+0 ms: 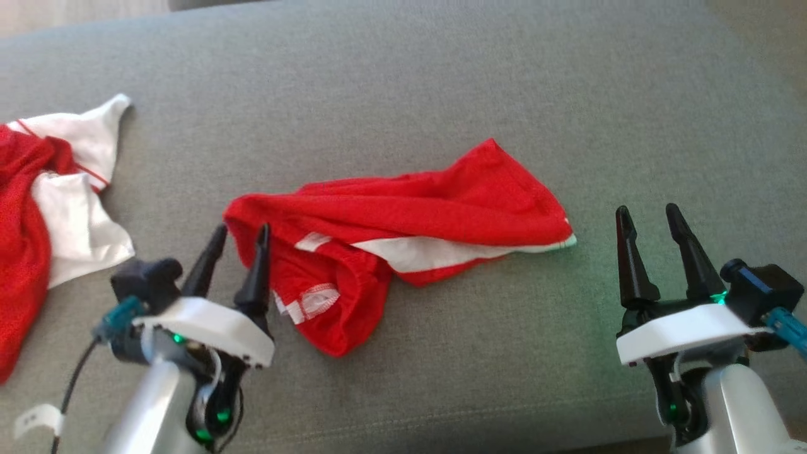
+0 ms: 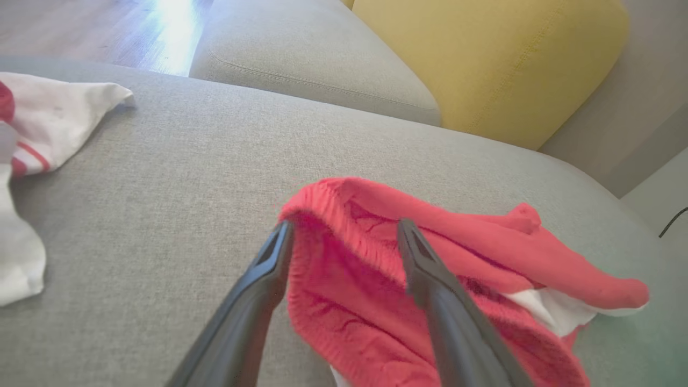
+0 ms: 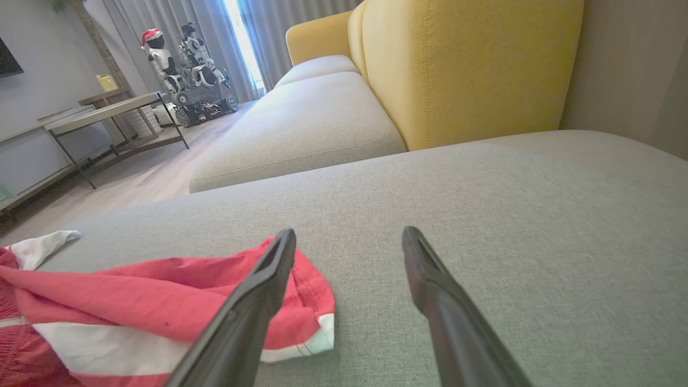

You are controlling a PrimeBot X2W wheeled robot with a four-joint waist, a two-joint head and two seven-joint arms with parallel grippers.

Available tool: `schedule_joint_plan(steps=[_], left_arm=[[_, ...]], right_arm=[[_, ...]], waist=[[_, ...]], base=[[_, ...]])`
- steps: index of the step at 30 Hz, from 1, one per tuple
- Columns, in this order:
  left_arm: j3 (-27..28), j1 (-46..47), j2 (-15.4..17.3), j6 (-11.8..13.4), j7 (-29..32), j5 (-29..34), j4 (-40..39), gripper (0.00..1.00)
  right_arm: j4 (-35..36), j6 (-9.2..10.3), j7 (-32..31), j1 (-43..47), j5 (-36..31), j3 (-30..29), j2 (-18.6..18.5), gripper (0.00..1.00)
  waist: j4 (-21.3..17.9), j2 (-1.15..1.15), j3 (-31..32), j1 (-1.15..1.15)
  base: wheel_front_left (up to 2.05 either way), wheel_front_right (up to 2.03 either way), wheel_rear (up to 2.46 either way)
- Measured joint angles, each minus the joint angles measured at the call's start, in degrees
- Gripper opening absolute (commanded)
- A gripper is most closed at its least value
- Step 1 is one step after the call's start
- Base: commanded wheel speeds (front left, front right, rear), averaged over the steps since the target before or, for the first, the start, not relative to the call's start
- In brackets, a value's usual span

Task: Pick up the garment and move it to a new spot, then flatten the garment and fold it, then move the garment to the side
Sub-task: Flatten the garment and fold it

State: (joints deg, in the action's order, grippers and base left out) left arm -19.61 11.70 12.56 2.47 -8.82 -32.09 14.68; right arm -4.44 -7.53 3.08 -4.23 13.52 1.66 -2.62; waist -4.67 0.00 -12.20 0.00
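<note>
The red garment [image 1: 435, 202] runs lengthwise from the left gripper [image 1: 243, 228] toward the right gripper [image 1: 648, 211]: 1 end lies between the left's spread fingers; the right, equally wide, stands apart.

Setting: looked like a home living room.
Seating: grey fabric sofa [image 3: 484, 215] had a yellow backrest [image 3: 462, 70].
Room: wood floor [image 3: 134, 183], long curtains [image 3: 177, 21], low table [image 3: 102, 107].
Extras: robot figures [image 3: 183, 59] stood near the curtains.

Red-and-white cloth [image 1: 57, 208] crumpled at left end of grey couch [image 1: 441, 82]. Yellow back cushion [image 3: 462, 70] behind. Low table [image 3: 102, 112] and toy robots [image 3: 193, 51] across the wood floor [image 3: 140, 180].
</note>
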Motion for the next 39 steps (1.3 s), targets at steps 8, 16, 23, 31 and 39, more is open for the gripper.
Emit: schedule_joint_plan(steps=[8, 16, 23, 31, 39], left_arm=[[-1.86, -5.62, 0.57, 2.61, 1.93, 1.23, -3.28, 1.00], [-2.09, -9.43, 1.40, 7.17, -2.07, 5.77, -8.46, 1.00], [-0.69, -9.50, 1.78, 9.23, -4.92, 9.04, -10.65, 1.00], [0.03, -12.90, 3.28, 9.70, -5.39, 10.93, -10.33, 1.00], [0.07, -12.82, 3.27, 9.65, -5.39, 10.92, -9.58, 1.00]], right_arm=[[0.70, 0.00, -1.44, 0.76, -1.00, -0.13, 0.00, 1.00], [1.75, 0.00, -3.09, 4.52, -1.55, -0.44, 0.00, 1.00], [2.94, 0.00, -4.19, 5.05, -2.57, -0.43, 0.00, 1.00], [4.08, 0.00, -5.41, 7.16, -3.03, -0.24, 0.00, 1.00], [4.61, 0.00, -5.65, 7.25, -3.03, -0.14, 0.01, 1.00]], waist=[[1.30, 0.00, 3.74, 0.00], [2.18, 0.00, 7.50, 0.00], [2.96, 0.00, 9.15, 0.00], [3.31, 0.00, 9.87, 0.00], [3.31, 0.00, 9.29, 0.00]], base=[[0.00, 0.00, 0.00], [0.00, 0.00, 0.00], [0.00, 0.00, 0.00], [0.00, 0.00, 0.00], [0.00, 0.00, 0.00]])
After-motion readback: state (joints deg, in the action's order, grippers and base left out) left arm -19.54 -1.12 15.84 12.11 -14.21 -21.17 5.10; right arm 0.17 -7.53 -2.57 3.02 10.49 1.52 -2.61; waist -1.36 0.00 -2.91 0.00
